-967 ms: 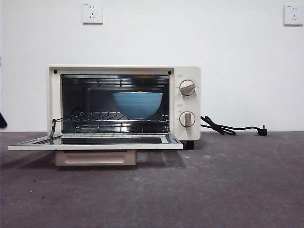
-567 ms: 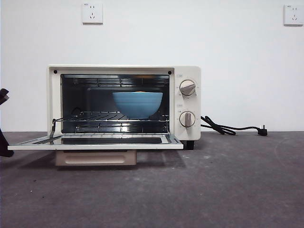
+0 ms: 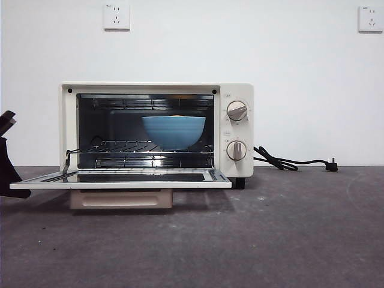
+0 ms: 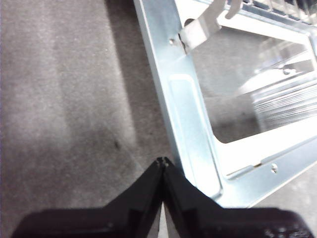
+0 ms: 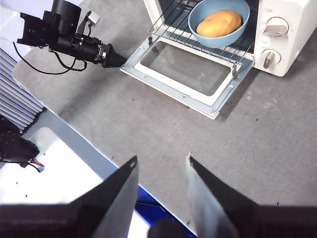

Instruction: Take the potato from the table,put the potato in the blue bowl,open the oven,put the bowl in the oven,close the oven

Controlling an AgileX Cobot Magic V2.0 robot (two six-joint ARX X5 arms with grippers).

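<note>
The cream-white oven (image 3: 239, 127) stands on the dark grey table (image 3: 270, 240) with its door (image 3: 120, 177) folded down flat. Inside, on the wire rack, sits the blue bowl (image 3: 174, 132) with the orange-tan potato (image 5: 219, 23) in it. From the front, only a sliver of potato shows above the bowl's rim. My left gripper (image 4: 162, 162) is shut and empty, low over the table, with its tip just beside the door's metal frame (image 4: 190, 124) at the door's outer left corner. It shows as a dark shape (image 3: 12, 177) at the front view's left edge. My right gripper (image 5: 161, 159) hangs open, high above the table and well back from the oven.
The door's beige bar handle (image 3: 120, 199) hangs under the lowered door. A black cord (image 3: 288, 162) trails from the oven across the table to the right. Two wall sockets (image 3: 116, 16) sit high on the white wall. The right wrist view shows the table's edge (image 5: 74, 144) near that gripper.
The left gripper has come further into the front view from the left edge, lower and closer to the door's left corner. Oven, bowl and potato have not moved.
</note>
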